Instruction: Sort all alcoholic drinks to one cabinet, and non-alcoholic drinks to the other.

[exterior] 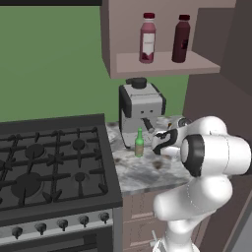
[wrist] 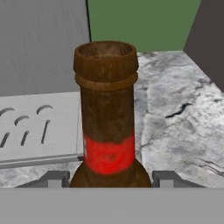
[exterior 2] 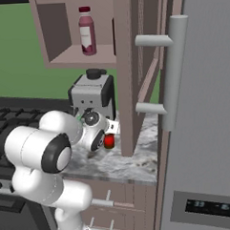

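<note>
Amber-brown bottle [wrist: 108, 118] with a red band around its neck stands upright on the marble desk [exterior: 140, 172], right in front of the hand camera, its open mouth and ringed lip facing up. The fingers [wrist: 59, 178] sit low on either side of the bottle's shoulder, one grey tip on each flank, half closed around it; the tips look to be against the glass, though the contact itself is hidden at the bottom of the hand view, so a firm hold cannot be told for certain. In the right base view the bottle's red label [exterior 2: 109, 142] peeks out just past the white wrist, near the desk's right side beside the tall cabinet wall [exterior 2: 127, 78]. The slim green bottle [exterior: 139, 143] with its pale label stands upright on the desk in front of the grey coffee machine [exterior: 140, 108], around the middle of the desk's depth and just left of the arm's wrist. Up in the open wall cabinet [exterior: 162, 64], the pink bottle [exterior: 147, 38] with a white label and dark red cap stands on the shelf, and the dark maroon bottle [exterior: 181, 39] stands beside it to the right, apart from it. A black gas stove [exterior: 49, 167] adjoins the desk's left edge. A grey refrigerator [exterior 2: 204, 131] with a long handle stands off the desk's right end.
</note>
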